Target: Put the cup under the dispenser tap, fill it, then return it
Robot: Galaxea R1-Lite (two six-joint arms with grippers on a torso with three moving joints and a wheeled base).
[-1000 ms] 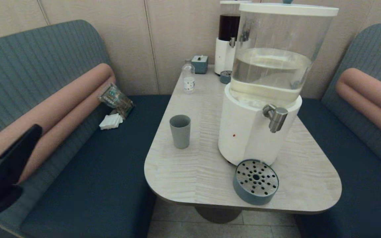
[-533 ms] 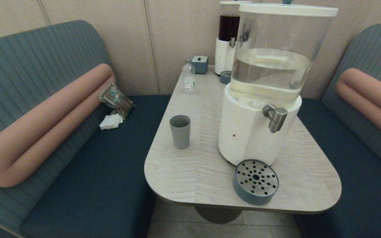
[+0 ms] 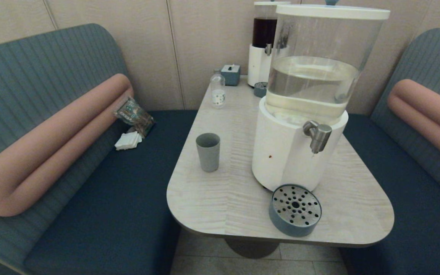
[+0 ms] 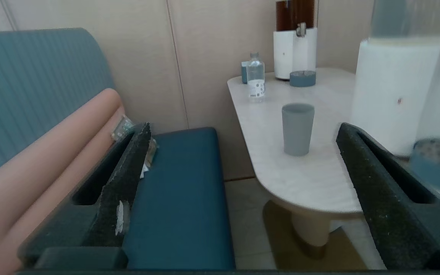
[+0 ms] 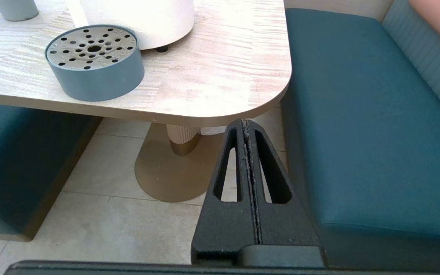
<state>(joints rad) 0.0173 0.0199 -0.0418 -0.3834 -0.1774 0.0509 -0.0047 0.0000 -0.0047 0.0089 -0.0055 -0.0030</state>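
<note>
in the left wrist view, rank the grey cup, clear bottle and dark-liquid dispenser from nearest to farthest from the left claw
Left claw is open, off the table's near end.
1. Matte grey-blue tapered cup: nearest, mid-table.
2. Small clear bottle with white label: behind the cup, by the table's edge.
3. Narrow white dispenser of dark liquid: farthest, against the wall.

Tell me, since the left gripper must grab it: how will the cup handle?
The cup looks rigid and, being apparently empty, probably light. It stands tall and tapers to a narrow base, so a sideways nudge may tip it. Its matte wall likely grips well between open fingers.
</note>
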